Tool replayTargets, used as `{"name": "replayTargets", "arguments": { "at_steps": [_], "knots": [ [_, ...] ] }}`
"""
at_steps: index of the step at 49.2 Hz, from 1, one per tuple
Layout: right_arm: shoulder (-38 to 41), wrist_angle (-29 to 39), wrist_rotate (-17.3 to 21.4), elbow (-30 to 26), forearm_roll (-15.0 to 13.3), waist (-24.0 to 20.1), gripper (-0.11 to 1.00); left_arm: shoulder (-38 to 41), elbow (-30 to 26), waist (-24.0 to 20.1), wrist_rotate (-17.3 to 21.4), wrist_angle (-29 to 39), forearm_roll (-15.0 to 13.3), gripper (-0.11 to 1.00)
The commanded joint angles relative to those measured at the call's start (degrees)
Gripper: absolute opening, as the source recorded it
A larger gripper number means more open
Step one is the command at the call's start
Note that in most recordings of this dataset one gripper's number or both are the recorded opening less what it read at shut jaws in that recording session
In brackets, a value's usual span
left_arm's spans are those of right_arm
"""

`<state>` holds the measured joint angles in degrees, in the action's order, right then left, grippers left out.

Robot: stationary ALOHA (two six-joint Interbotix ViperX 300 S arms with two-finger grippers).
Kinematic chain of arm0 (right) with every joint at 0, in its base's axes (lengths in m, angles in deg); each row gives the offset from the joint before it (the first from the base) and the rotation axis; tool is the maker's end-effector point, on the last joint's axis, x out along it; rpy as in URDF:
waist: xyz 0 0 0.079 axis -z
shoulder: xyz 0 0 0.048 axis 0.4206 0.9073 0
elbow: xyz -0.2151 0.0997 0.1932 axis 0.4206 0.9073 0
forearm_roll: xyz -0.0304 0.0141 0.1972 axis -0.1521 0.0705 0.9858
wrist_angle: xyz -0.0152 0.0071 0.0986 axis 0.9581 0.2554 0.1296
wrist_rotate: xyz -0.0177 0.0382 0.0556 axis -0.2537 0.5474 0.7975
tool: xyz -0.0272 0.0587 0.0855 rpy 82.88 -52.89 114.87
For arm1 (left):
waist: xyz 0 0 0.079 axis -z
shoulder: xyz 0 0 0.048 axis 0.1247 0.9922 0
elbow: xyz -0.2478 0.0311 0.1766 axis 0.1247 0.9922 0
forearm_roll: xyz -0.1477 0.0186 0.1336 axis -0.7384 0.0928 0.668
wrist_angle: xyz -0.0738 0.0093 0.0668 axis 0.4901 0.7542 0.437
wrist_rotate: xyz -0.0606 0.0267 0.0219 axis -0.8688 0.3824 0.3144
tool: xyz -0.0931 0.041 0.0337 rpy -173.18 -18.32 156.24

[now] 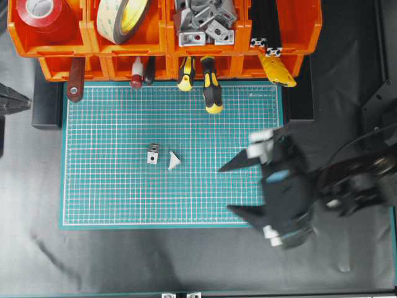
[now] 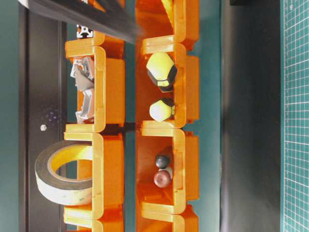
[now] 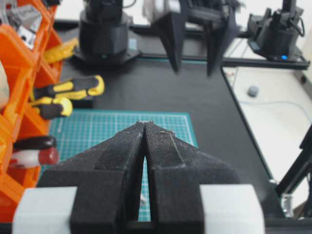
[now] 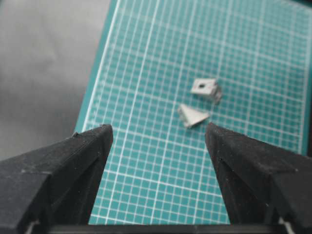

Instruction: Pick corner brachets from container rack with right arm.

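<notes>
Two corner brachets [image 1: 162, 157] lie on the green mat [image 1: 124, 198], just beside each other. More sit heaped in a top bin of the container rack [image 1: 291, 28], third from the left overhead.

My right tool [image 1: 239, 186] hangs over the mat's lower right edge, jaws spread wide, empty, tips pointing left toward the loose pair. Blurred overhead, so I judge it is in motion.

For the next pick I'd swing up to the bracket bin, come in from above, and close on one piece at the heap's edge.

Left tool [image 3: 145, 127] parked at far left, jaws pressed together, holding nothing.
</notes>
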<state>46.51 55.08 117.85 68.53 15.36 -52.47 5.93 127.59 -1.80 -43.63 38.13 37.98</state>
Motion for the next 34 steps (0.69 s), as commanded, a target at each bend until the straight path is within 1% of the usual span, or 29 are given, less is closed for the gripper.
{"name": "replayTargets", "arguments": {
  "at_steps": [1, 9, 18, 26, 34],
  "knots": [
    [-6.42, -1.05, 0.26, 1.67, -0.26, -0.09, 0.74, 0.53, -0.70, 0.18, -0.97, 0.09, 0.26, 0.00],
    [-17.31, -1.14, 0.53, 8.79, -0.18, 0.18, 0.73, -0.18, -0.97, 0.18, -0.79, 0.88, 0.26, 0.00],
    [-30.32, -1.41, 0.44, 14.24, -0.26, 0.62, 0.70, -0.62, -1.05, 0.18, -0.79, 3.60, 0.26, 0.00],
    [-37.09, -1.14, 0.44, 16.52, -0.18, 0.88, 0.68, -0.79, -1.05, 0.18, -0.35, 3.78, 0.26, 0.00],
    [-40.25, -1.05, 0.44, 17.93, -0.26, 1.41, 0.67, -1.14, -1.05, 0.18, -0.18, 3.87, 0.26, 0.00]
  ]
}}
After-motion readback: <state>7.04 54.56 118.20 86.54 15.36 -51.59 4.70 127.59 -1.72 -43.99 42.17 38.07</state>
